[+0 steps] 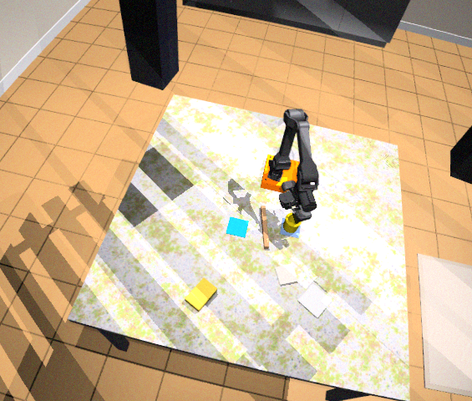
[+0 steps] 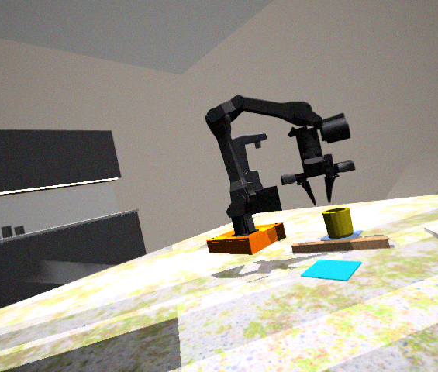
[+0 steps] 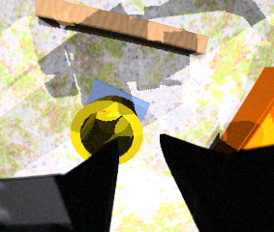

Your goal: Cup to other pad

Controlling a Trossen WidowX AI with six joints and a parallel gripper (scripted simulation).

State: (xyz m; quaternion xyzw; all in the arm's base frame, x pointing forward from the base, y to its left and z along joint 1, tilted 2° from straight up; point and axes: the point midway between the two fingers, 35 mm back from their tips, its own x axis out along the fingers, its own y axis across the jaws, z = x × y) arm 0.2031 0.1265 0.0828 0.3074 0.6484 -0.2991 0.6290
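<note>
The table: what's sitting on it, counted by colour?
Yellow: 2, the round yellow cup and flat yellow block
Blue: 2, the bright cyan square pad and pale blue pad under the cup
Brown: 1, the wooden bar
White: 2, flat tiles
Total: 7

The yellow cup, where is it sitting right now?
In the exterior view the yellow cup stands upright on the pale blue pad, right of the orange base, just behind the wooden strip, below the gripper.

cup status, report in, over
Gripper open, empty, above the cup. Cup upright on the light blue pad, not yet gripped. Wooden bar lies between it and the cyan pad.
</note>
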